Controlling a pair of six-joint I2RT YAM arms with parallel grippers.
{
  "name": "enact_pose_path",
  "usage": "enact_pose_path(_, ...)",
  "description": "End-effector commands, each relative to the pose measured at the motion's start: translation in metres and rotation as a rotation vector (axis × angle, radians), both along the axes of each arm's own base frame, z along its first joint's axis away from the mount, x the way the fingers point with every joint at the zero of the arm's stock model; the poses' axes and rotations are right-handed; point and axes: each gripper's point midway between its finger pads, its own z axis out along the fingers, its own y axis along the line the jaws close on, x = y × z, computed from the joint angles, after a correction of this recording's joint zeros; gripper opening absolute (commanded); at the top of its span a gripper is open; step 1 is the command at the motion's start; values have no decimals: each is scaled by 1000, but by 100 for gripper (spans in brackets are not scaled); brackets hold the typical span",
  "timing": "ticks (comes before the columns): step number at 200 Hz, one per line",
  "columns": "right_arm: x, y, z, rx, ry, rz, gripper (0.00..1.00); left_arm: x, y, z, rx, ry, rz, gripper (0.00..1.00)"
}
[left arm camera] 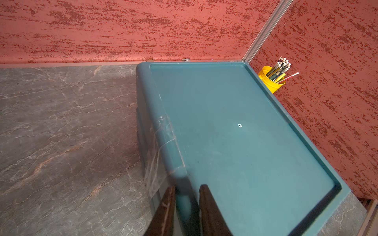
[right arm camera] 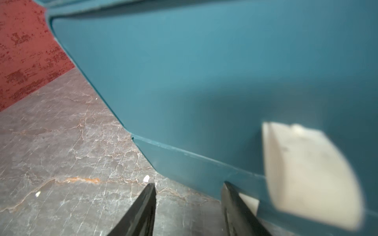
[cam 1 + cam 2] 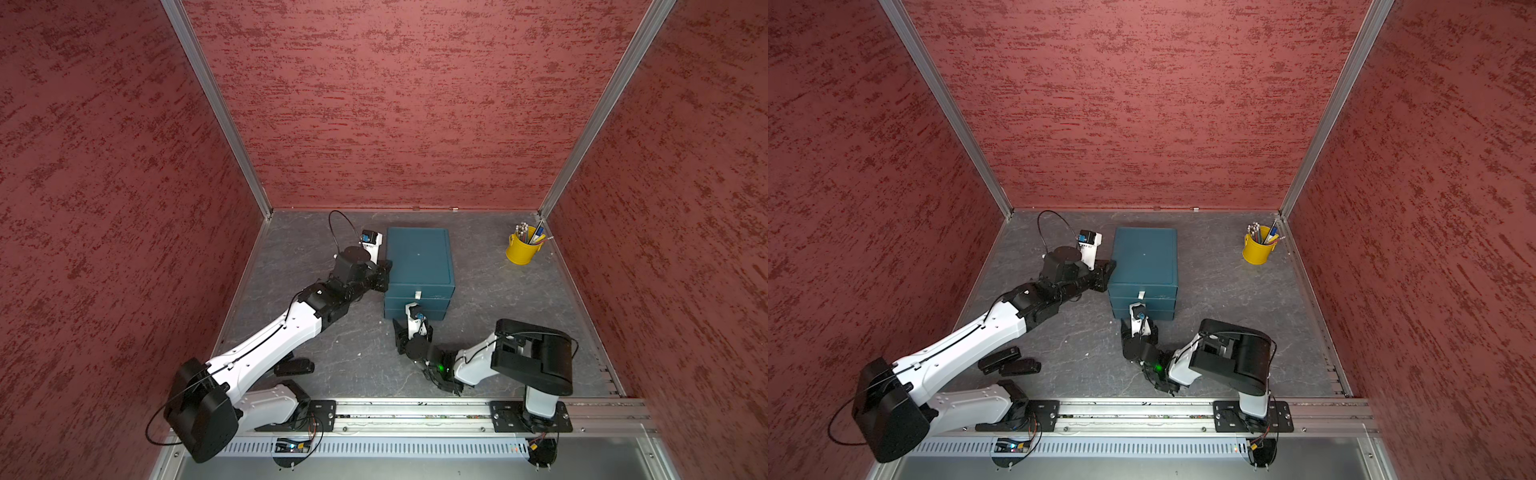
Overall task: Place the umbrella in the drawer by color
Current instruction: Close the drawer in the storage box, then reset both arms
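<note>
Teal drawer unit (image 3: 417,257) stood shut; umbrellas (image 3: 1000,360) lay unstowed on counter (image 3: 1204,353); left claw (image 1: 187,187) narrowly straddled its rim, grip unclear; right claw (image 2: 188,183) gaped empty beside a handle (image 2: 306,173).

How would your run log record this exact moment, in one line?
left claw: astride drawer unit rim | right claw: open, beside white handle | umbrellas: on table, untouched

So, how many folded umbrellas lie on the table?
2, both black, side by side beside the left arm: the farther umbrella and the nearer umbrella. Others may be hidden inside the drawer unit.
</note>
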Motion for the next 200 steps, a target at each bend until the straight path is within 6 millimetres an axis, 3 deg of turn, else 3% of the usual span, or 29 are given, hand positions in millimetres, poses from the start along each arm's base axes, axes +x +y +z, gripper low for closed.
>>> enact_pose_path(1, 3, -4, 8, 42, 64, -3, 55, -44, 1, -81, 143, 266, -99, 0)
enact_pose_path(17, -9, -12, 14, 40, 98, 5, 53, -41, 5, -78, 124, 271, -59, 0)
enact_pose_path(43, -39, -29, 32, -28, 106, 18, 52, -36, 9, -66, 82, 256, -27, 11)
enact_pose_path(73, -69, -56, 79, -77, 83, 48, 59, -26, 16, -46, 65, 234, 7, 32)
enact_pose_path(102, -79, -88, 139, -104, 73, 69, 63, -22, 20, -3, 19, 147, 18, 49)
enact_pose_path(122, -72, -118, 184, -133, 39, 4, 79, -22, 28, 37, -27, 52, 35, 61)
enact_pose_path(145, -55, -144, 220, -194, 19, -81, 94, -19, 47, 77, -58, -51, 71, 69)
enact_pose_path(164, -33, -161, 236, -234, -23, -167, 98, -15, 78, 108, -95, -134, 174, 78)
enact_pose_path(185, -5, -183, 252, -218, -44, -287, 98, -12, 129, 129, -102, -251, 374, 99)
enact_pose_path(200, 17, -196, 264, -156, -28, -322, 98, -15, 162, 134, -80, -329, 504, 100)
